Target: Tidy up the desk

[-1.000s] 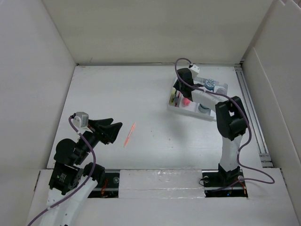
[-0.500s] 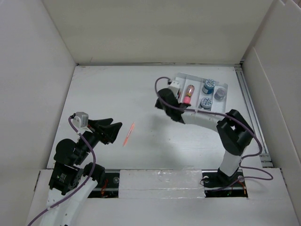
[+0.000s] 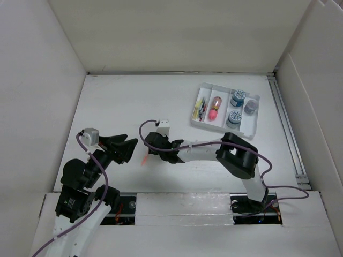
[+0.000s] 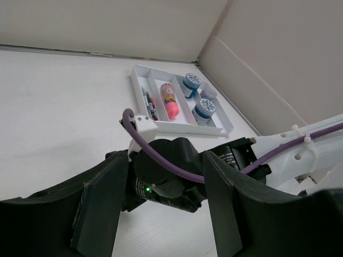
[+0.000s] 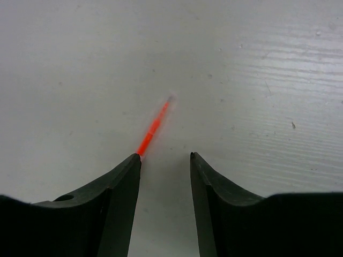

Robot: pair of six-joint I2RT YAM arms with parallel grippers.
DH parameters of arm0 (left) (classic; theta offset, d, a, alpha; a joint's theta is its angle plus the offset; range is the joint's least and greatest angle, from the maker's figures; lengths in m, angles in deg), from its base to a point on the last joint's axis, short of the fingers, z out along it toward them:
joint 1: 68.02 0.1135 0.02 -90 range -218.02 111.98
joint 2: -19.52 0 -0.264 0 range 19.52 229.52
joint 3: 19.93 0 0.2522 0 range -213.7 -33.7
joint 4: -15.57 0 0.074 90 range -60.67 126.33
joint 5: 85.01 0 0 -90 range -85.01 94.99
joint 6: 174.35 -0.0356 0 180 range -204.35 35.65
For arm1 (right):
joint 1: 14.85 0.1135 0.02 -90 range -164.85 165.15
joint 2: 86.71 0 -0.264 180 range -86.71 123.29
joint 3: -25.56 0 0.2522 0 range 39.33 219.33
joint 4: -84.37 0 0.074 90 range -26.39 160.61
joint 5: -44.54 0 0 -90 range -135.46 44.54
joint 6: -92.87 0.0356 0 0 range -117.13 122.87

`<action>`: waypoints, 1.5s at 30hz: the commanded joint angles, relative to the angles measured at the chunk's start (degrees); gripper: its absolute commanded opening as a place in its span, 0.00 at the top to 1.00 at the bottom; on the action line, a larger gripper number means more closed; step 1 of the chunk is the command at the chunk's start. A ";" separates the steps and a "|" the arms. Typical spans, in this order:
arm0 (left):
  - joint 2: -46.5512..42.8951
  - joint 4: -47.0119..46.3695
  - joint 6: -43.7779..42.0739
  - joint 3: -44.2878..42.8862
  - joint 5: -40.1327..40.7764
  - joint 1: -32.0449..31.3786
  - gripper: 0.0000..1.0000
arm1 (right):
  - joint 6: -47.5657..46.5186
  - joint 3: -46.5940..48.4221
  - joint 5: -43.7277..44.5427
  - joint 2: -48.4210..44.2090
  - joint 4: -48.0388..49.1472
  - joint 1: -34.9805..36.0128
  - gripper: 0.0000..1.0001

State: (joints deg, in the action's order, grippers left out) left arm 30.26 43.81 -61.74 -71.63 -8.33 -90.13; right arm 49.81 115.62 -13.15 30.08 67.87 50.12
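Table point(image 3: 134, 101) between white walls, both arms reaching over it.
Right claw point(image 5: 165, 156) open, tips at the end of an orange pen point(image 5: 154, 128) toward the near edge; left claw point(image 3: 130, 146) open beside it; tray point(image 3: 194, 119) near the far right corner.

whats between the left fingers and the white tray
The right fingers and wrist, poised over a thin orange stick on the desk; past them the desk is bare up to the tray. The top and left wrist views show it.

Right hand point(image 5: 165, 156) swung from tray point(image 3: 254, 116) to orange pen point(image 5: 154, 127), jaws parted
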 commanded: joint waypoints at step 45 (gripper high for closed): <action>-0.20 -2.53 -0.29 0.58 -1.71 -0.04 0.46 | 4.48 8.26 7.85 8.89 -7.99 2.97 0.77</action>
State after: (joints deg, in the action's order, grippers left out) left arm 30.15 43.77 -61.76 -71.63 -9.51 -90.13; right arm 52.58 126.20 -4.97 39.22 61.77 53.73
